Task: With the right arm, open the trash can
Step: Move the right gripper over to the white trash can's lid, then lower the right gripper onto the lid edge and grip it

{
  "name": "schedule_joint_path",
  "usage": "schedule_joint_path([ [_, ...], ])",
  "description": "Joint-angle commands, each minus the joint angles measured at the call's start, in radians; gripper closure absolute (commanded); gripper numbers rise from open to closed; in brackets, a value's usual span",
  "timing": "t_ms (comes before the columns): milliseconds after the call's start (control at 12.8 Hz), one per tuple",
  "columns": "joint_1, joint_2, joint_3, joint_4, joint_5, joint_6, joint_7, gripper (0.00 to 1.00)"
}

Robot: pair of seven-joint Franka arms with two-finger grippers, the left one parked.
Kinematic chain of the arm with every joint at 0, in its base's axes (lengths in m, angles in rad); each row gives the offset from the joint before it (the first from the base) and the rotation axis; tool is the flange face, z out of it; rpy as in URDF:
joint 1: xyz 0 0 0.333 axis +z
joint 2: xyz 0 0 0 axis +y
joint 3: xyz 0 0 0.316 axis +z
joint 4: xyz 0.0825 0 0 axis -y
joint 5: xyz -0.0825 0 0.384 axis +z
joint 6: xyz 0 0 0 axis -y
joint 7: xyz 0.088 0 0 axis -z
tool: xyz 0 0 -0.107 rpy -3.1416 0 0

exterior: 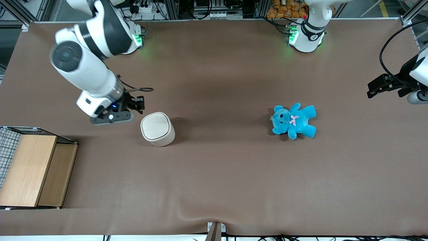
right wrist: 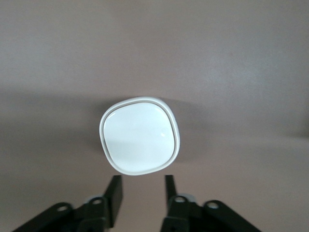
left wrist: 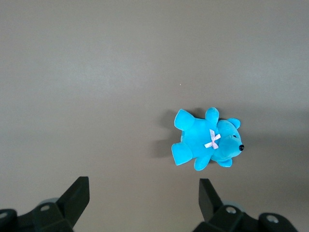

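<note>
Right now the trash can (exterior: pixel 157 129) stands upright on the brown worktop (exterior: pixel 220 174), toward the working arm's end, with its flip lid (exterior: pixel 154 125) lying flat and closed on the rounded-square top. The right arm (exterior: pixel 88 63) reaches down from its base at the edge of the worktop farthest from the front camera, and its gripper (exterior: pixel 138 103) hangs just beside the can, a little farther from the front camera than the can and not touching it. From the right wrist camera the two black fingers (right wrist: pixel 115 193) show with a narrow gap between them, holding nothing, their tips close to the rim of the can (right wrist: pixel 140 135) but clear of it. The lid there looks glossy white, ringed by a thin seam all the way round.

A wooden box (exterior: pixel 31 170) sits at the working arm's end of the worktop, nearer the front camera than the can and well apart from it, with wire mesh sides that are part of it. A blue teddy (exterior: pixel 293 121) with a pink bow lies on the worktop toward the parked arm's end, well apart from the can; the left wrist camera shows the same teddy (left wrist: pixel 206 140) lying on bare brown cloth
</note>
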Motion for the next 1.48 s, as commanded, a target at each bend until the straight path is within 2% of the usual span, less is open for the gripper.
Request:
schedule_joint_path([
  [0, 0.036, 0.033, 0.001, -0.009, -0.135, 0.013, 0.052, 1.00],
  [78, 0.040, 0.035, 0.002, -0.044, -0.172, 0.055, 0.053, 1.00],
  [468, 0.045, 0.074, 0.002, -0.101, -0.237, 0.169, 0.042, 1.00],
  [935, 0.045, 0.139, -0.005, -0.113, -0.238, 0.247, 0.042, 1.00],
  [1403, 0.040, 0.160, -0.018, -0.115, -0.240, 0.254, 0.053, 1.00],
])
